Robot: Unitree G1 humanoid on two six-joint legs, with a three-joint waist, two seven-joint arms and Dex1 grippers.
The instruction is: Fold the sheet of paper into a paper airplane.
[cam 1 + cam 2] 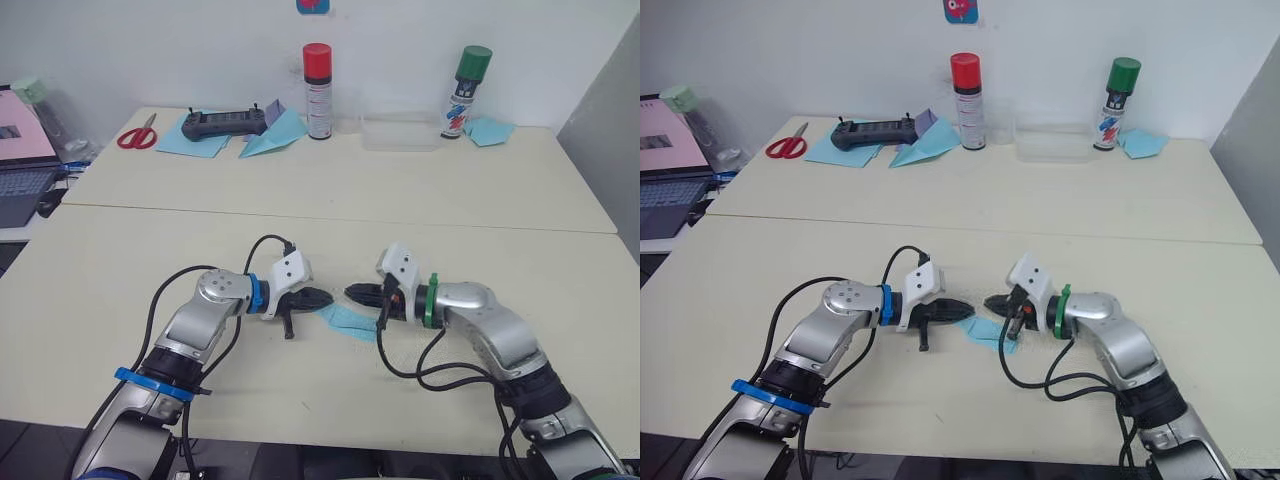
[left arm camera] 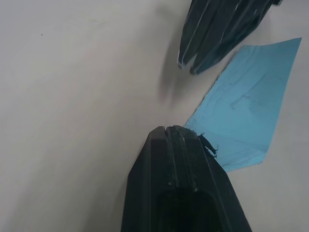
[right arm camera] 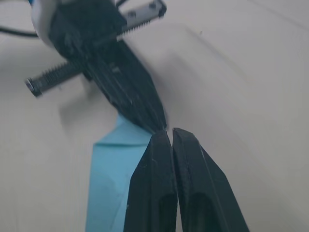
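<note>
Both grippers, left gripper [image 1: 318,298] and right gripper [image 1: 352,293], have fingers pressed together, tips nearly meeting above the sheet of paper [image 1: 347,321], which lies flat, partly hidden beneath them toward 5 o'clock.

Our arms are brushed silver metal with rounded elbow housings and black segments nearer the body. The left arm [image 1: 205,315], at lower left of the frame, carries two blue rings, one at the wrist and one farther back; the right arm [image 1: 490,325], at lower right, carries a green ring at the wrist. Black cables loop beside each forearm. A white angular bracket sits atop each wrist. The left end effector [image 1: 312,297] and right end effector [image 1: 358,294] have tapering black fingers.
</note>
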